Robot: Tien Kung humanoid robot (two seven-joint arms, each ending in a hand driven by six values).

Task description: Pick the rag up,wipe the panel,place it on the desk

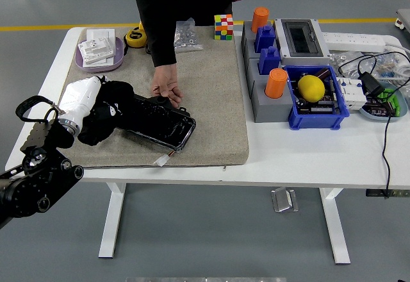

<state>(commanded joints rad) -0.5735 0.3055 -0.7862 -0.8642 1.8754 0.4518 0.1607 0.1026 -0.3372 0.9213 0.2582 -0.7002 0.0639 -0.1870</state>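
We start at the left, where our left hand [102,112] is curled over the black rag [109,116], pinching it against the left end of the dark panel [160,120]. The rag sits bunched under the palm, partly on the panel and partly on the grey mat [211,96] beneath it. Our right hand does not appear in the view.

Just right of our hand, a person's hand [168,90] rests on the panel's far edge, apparently steadying it. That is our first worry: a wipe running rightward brings our fingers straight toward theirs, and contact looks likely if the stroke runs long.

The rag is wadded rather than flat, so we judge it may slip out from under the palm or merely skid, leaving the panel unwiped. The panel lies loose on the mat; should the person let go, our push could drag it toward the near edge of the bench [307,160].

Well to the right of our hand, the blue bin [333,112] with its yellow ball [310,88] seems safely clear.
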